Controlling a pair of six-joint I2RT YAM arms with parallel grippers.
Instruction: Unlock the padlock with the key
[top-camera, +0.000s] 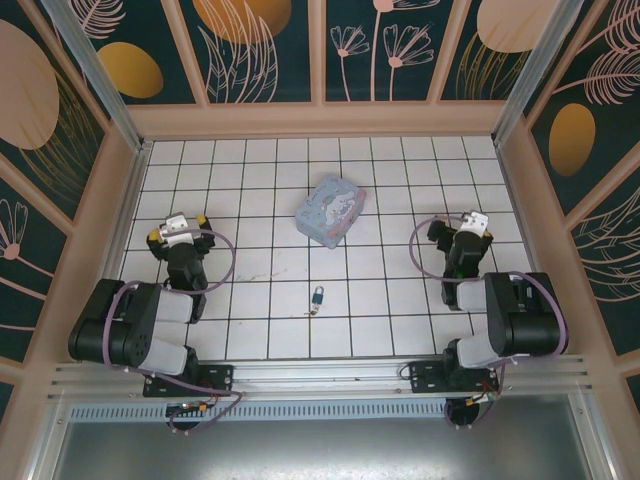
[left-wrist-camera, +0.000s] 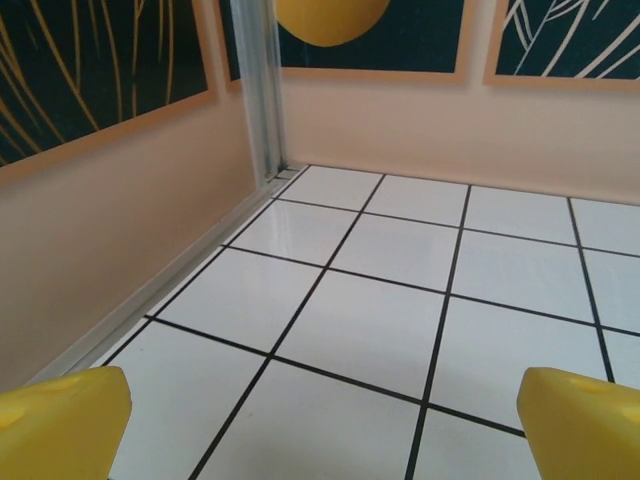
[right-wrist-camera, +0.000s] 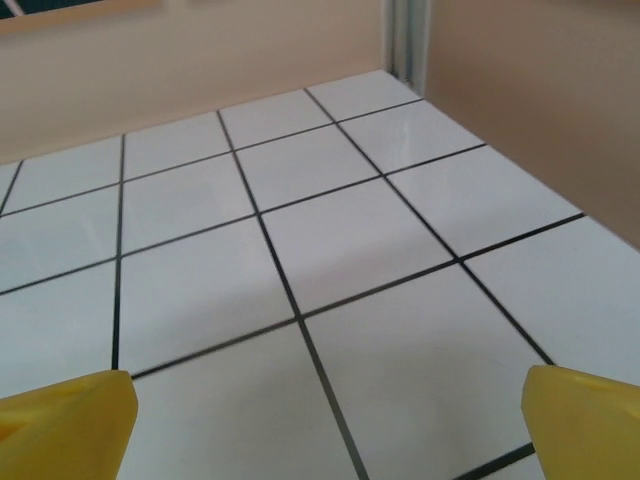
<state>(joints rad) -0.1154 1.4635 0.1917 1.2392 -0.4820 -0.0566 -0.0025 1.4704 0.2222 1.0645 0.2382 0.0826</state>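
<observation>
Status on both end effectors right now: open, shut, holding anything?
Left end effector: open, holding nothing.
Right end effector: open, holding nothing.

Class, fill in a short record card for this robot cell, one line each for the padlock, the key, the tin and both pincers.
padlock: blue, on the tiled floor, near the front, between the two arms
key: tiny pale piece at the padlock's near side; contact too small to tell
tin: pale blue, farther back, apart from the padlock
left pincer: open, empty, over bare tiles on the left
right pincer: open, empty, over bare tiles on the right
</observation>
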